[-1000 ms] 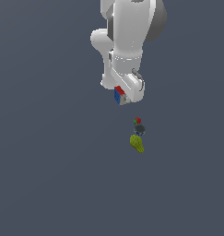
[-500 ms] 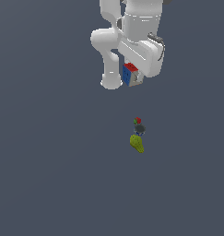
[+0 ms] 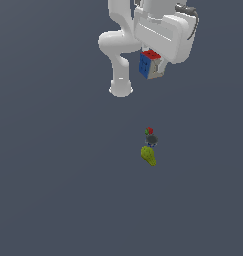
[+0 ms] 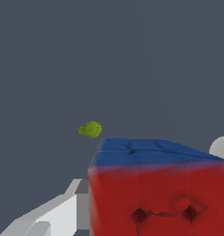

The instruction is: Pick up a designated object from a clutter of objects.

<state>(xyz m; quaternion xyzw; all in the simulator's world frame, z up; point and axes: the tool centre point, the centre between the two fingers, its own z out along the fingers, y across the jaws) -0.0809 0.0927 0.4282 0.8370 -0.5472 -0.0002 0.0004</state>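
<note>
Simulated test scene, not a furnished room. The ground (image 3: pixel 53 190) is one uniform slate-grey plane filling both views, without walls, furniture, seams or horizon. A white Franka Panda arm (image 3: pixel 124 45) stands on a round base set directly on this plane, its surfaces smooth and evenly shaded as in a computer render. The only other contents are small, coarsely textured models: a puzzle cube (image 3: pixel 149 65) with red, blue and beige faces, a yellow-green oblong object (image 3: pixel 148 156), a tiny red-and-green item and a separate dark grey item. In the wrist view the cube's (image 4: pixel 159 193) colours are blurred and low in resolution.
</note>
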